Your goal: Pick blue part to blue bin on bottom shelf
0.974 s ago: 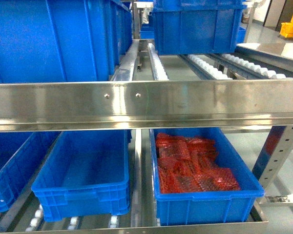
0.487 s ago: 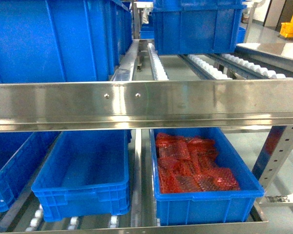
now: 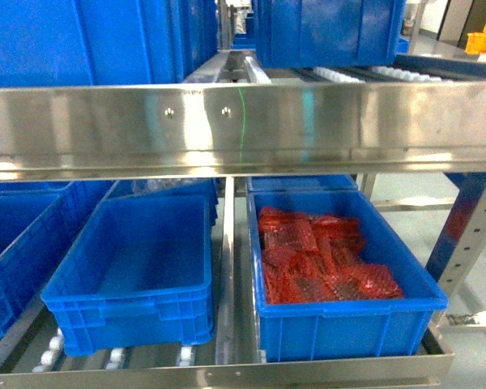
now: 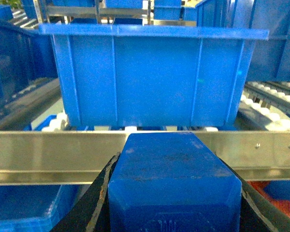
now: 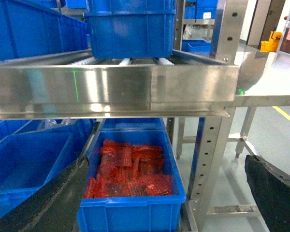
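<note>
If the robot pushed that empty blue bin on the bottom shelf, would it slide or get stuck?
Probably it would roll back easily: the empty blue bin sits on white rollers, not a flat floor. It looks light, since nothing shows inside. Its ribbed plastic walls look stiff, so it likely wouldn't bend. The steel front rail would likely stop it rolling forward.

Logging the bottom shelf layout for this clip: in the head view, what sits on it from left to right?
Partly cropped blue bin at the left edge → empty blue bin → blue bin holding red mesh-wrapped parts → perforated steel upright.
</note>
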### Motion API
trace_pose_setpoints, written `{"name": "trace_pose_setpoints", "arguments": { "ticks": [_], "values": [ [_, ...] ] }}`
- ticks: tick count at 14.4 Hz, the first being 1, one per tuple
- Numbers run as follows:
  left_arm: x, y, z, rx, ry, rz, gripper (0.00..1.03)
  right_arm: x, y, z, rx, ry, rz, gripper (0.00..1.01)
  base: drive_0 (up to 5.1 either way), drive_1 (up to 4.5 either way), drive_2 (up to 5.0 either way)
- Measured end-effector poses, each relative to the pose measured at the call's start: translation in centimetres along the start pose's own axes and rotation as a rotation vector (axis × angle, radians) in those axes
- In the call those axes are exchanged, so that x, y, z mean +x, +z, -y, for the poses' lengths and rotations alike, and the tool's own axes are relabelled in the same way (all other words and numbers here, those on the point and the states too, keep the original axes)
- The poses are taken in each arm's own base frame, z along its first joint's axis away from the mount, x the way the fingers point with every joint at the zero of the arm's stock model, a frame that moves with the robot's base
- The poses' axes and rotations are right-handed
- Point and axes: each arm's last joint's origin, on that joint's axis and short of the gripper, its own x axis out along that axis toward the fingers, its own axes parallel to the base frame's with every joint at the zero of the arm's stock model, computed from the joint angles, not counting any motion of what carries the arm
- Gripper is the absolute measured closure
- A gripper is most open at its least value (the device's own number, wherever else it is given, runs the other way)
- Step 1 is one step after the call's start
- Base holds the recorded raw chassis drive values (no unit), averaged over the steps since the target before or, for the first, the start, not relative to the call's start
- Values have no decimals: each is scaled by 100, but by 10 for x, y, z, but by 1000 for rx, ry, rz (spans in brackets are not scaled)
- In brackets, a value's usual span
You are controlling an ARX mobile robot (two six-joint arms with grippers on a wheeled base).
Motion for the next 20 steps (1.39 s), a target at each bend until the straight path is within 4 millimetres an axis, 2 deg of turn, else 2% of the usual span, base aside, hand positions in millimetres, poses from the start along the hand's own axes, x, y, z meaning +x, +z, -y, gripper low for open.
{"name": "trace_pose_setpoints", "arguments": {
  "ticks": [20],
  "values": [
    [0, -1, 0, -1, 0, -5, 59, 0, 0, 0, 0, 1, -2, 3, 0, 0, 0]
  ]
}}
